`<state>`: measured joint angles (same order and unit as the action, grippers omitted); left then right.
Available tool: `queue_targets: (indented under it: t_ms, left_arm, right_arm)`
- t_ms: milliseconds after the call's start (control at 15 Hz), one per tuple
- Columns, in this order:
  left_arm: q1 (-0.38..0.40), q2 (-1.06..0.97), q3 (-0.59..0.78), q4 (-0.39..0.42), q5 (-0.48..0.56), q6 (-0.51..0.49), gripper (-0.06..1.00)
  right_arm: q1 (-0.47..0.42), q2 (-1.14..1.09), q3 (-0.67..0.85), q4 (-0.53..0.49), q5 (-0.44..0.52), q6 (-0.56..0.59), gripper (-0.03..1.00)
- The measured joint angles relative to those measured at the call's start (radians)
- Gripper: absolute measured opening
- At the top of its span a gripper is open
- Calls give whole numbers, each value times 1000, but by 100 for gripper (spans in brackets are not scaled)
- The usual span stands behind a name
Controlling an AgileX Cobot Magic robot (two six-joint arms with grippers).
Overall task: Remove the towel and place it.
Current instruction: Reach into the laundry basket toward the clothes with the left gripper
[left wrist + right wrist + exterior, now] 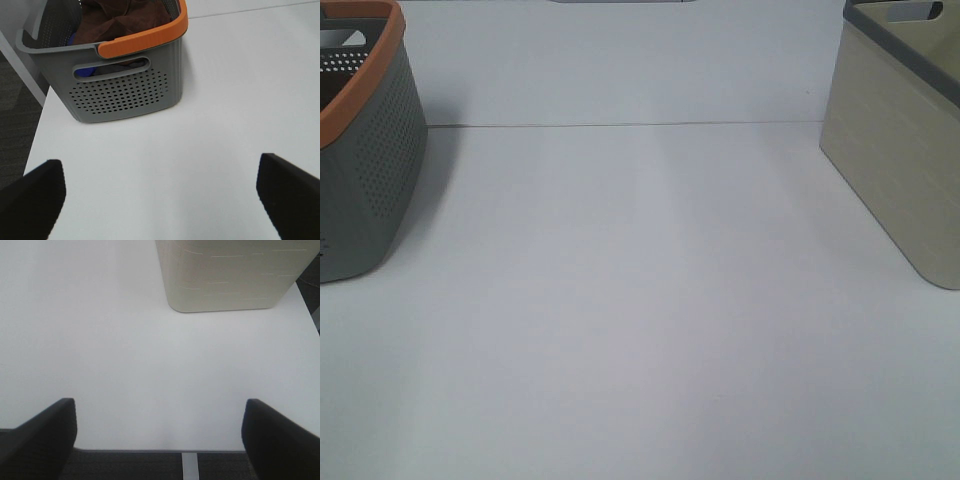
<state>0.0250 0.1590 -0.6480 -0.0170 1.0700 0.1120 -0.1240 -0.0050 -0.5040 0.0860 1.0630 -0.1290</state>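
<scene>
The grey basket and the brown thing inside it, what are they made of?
The grey basket looks like moulded plastic, matte: its wall has neat rows of small holes and a cut-out handle. Its orange rim seems smooth plastic or rubber; hard to tell. The towel looks like soft cloth, fuzzy and crumpled in folds.

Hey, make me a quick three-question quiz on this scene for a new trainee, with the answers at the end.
1. True or false: the towel lies inside the grey basket.
2. What colour is the front of that basket's rim? A) green B) orange C) black
3. Fill in: the left gripper and the right gripper are both ____ and hold nothing.
Key: 1 true; 2 B; 3 open.
</scene>
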Motion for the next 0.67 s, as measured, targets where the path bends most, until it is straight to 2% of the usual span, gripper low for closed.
queue_targets:
  t_ms: [200,267,467,667]
  left_arm:
    - [0,219,-154,0,3,3,99]
    - [0,397,-307,0,31,15,99]
    - [0,678,-560,0,131,130,99]
    - [0,880,-771,3,142,212,99]
  right_arm:
    - [0,0,0,0,0,0,79]
    - [0,0,0,0,0,0,79]
    - [0,0,0,0,0,0,79]
    - [0,0,0,0,0,0,79]
